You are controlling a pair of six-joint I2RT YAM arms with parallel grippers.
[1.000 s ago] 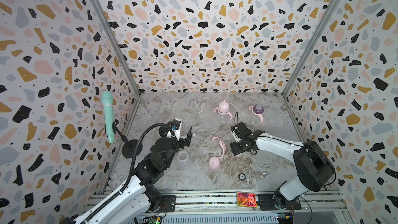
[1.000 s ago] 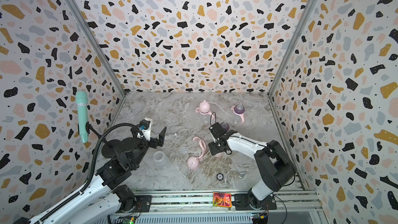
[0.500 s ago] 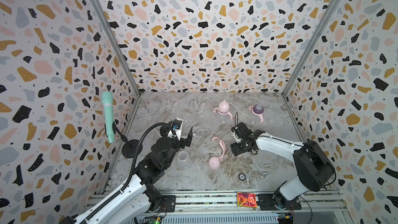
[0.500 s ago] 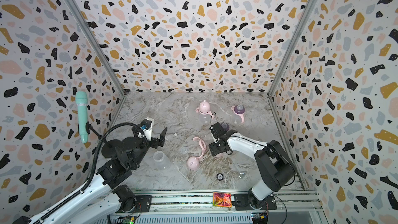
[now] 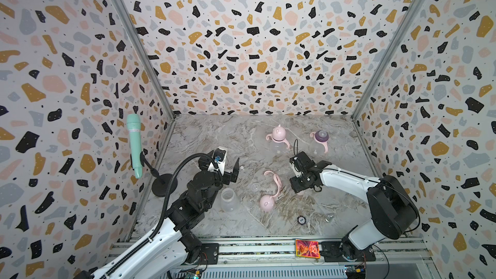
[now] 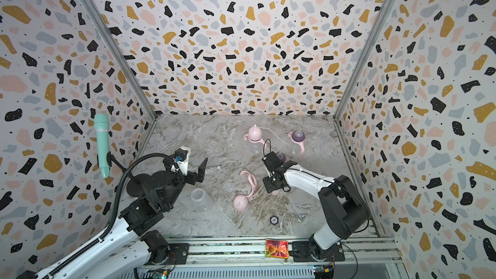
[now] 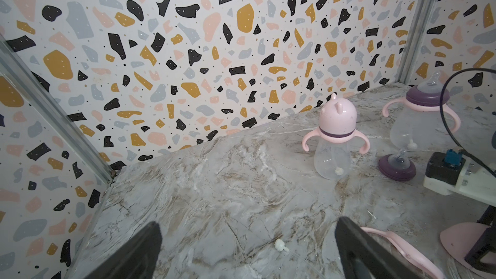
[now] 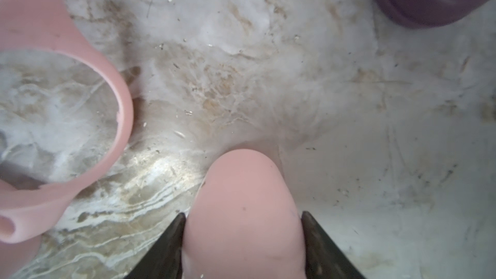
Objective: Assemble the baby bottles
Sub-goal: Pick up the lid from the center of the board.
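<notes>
Right gripper fingers have narrowed, seemingly clamping the pink cap; left gripper fingers stay wide apart.

Capped bottle rear, uncapped bottle right of it; open bottle left of loose cap.

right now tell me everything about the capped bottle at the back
The capped bottle looks complete: pink dome cap with two ears, purple band beneath, pink ring with two down-curled handles, clear plastic body with a small white piece inside. It stands upright on the marble table, touching nothing else.
</notes>
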